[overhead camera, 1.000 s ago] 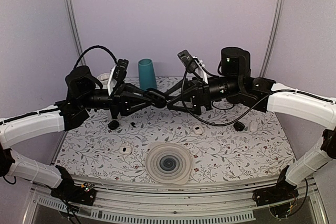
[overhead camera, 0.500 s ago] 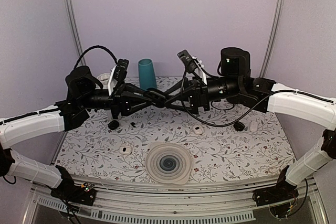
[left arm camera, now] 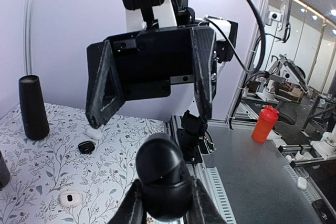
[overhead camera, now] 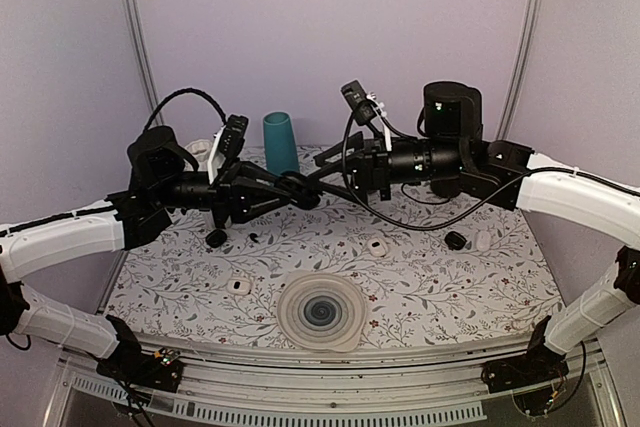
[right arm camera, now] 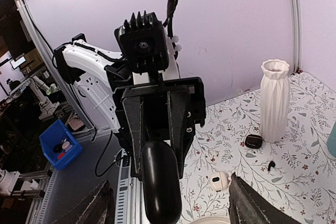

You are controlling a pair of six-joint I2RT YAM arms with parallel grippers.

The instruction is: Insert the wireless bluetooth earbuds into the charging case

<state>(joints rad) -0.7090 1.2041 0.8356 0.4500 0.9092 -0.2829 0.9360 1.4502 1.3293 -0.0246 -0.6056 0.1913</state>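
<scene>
My left hand point(left arm camera: 164, 203) grips a glossy black oval charging case point(left arm camera: 161, 166); my right hand point(overhead camera: 326, 173) faces it, released. One tiny black earbud point(right arm camera: 270, 165) lies on the counter point(overhead camera: 450, 297).

Charging case point(left arm camera: 163, 177): smooth black plastic, semi-gloss. Table cover point(overhead camera: 450, 292): matt floral print. Cup point(overhead camera: 280, 142), 12 o'clock: matt teal plastic.

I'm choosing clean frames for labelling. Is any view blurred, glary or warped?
Top external: sharp, evenly lit, soft shadows; the side poles lean outward, a wide-lens effect. Left wrist: the black case in the left hand is sharp, with a faint sheen; ceiling lights glare at upper right. Right wrist: sharp, wall washed out at top, dark at far left.
</scene>
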